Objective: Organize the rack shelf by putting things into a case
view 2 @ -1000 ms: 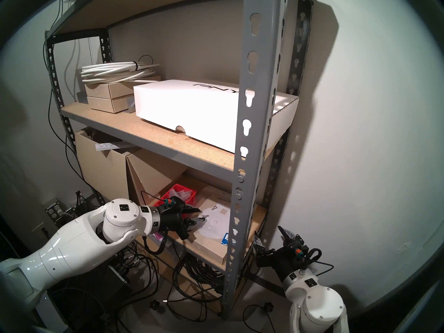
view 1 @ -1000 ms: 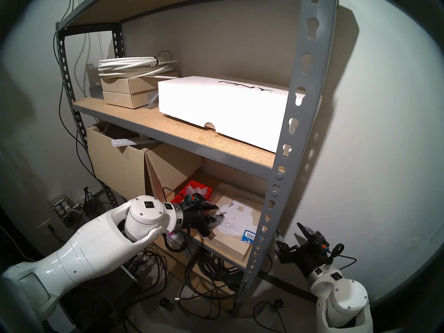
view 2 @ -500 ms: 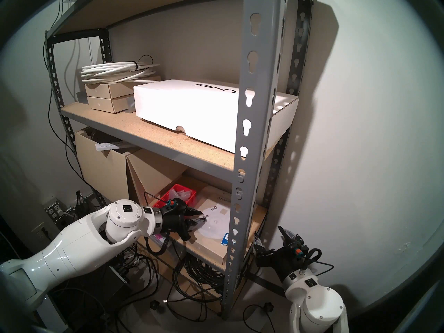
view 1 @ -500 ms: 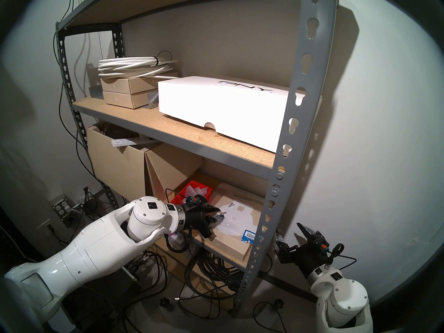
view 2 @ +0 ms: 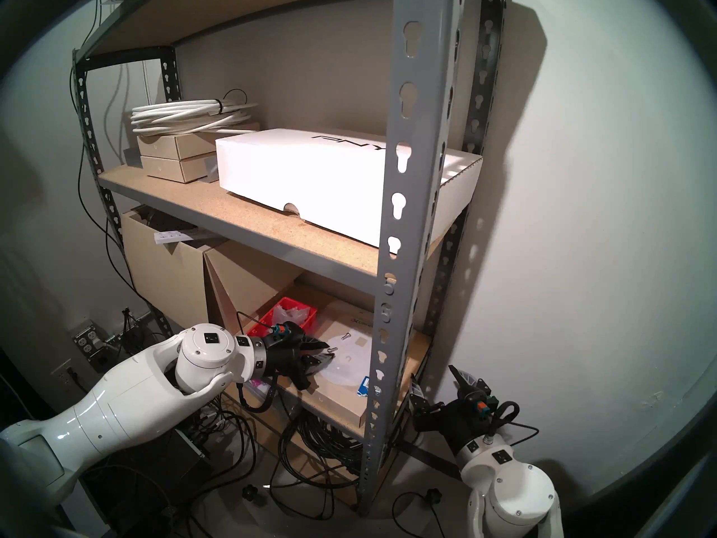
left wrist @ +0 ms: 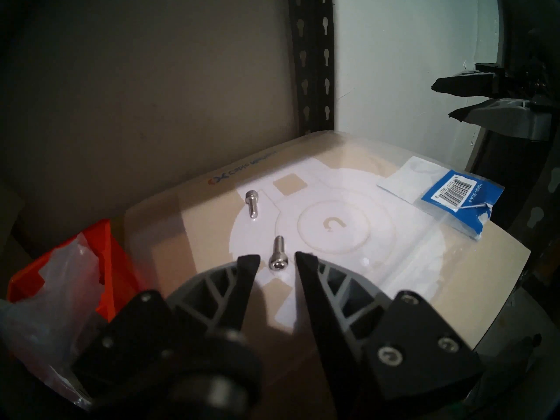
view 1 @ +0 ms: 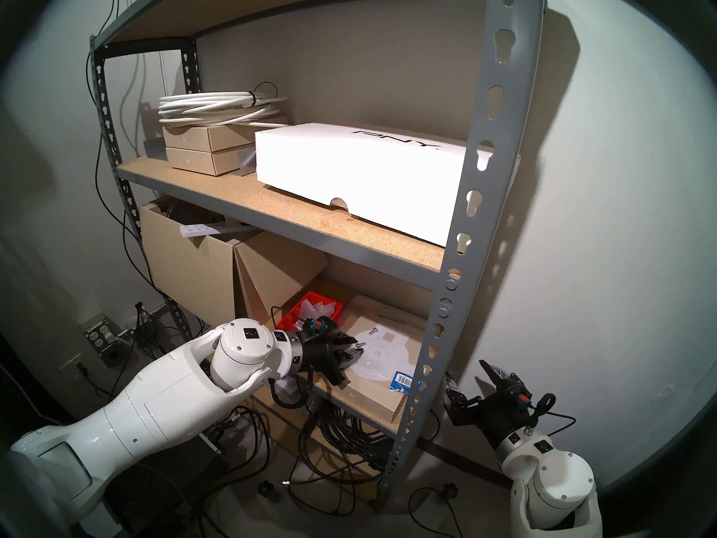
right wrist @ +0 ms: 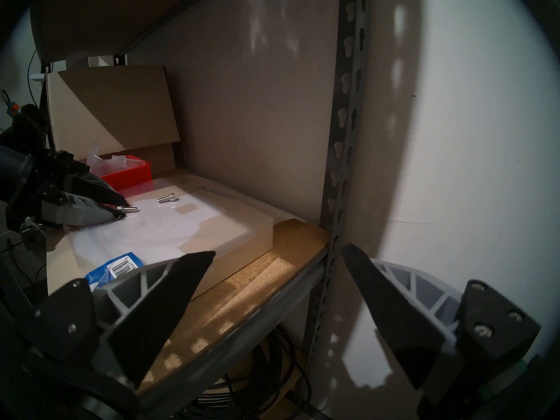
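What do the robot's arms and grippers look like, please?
Both arms are glossy white rounded shells with small black square markers and silver screws. The left gripper and right gripper are black, with two pointed fingers on grey ribbed backs. Each wrist has a teal-and-orange connector and a looping black cable.

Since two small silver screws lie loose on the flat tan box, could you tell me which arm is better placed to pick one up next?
The left. The left gripper has its open jaws either side of the nearer small silver screw, while the right gripper waits outside the grey metal rack upright.
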### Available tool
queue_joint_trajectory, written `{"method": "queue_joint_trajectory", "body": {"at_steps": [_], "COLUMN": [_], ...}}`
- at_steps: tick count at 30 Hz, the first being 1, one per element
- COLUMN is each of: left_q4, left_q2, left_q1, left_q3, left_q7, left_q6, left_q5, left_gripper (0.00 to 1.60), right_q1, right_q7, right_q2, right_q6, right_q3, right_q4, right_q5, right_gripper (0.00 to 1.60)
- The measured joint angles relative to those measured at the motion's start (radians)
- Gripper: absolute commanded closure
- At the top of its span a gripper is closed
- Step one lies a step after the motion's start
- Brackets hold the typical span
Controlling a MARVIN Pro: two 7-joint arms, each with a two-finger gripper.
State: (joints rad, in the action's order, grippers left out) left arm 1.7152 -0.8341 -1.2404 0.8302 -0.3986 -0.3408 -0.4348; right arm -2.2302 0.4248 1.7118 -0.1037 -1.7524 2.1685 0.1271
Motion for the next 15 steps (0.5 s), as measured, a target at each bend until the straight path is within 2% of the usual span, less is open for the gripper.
{"method": "queue_joint_trajectory", "body": {"at_steps": [15], "left_q4": [0.000], "left_q2": [-0.003], "left_q1": [-0.003], "left_q3": [0.005], "left_q7": [-0.003], "left_q6": [0.005], "left_q5": [-0.006], "left_gripper": [1.02], "right_q1": [0.000], "right_q7": [0.001], "right_q2": [0.001], "right_q6": [0.000], "right_q3": [-0.001], "right_q4": [0.000], "right_q5": [0.001], "right_gripper": [0.00]}}
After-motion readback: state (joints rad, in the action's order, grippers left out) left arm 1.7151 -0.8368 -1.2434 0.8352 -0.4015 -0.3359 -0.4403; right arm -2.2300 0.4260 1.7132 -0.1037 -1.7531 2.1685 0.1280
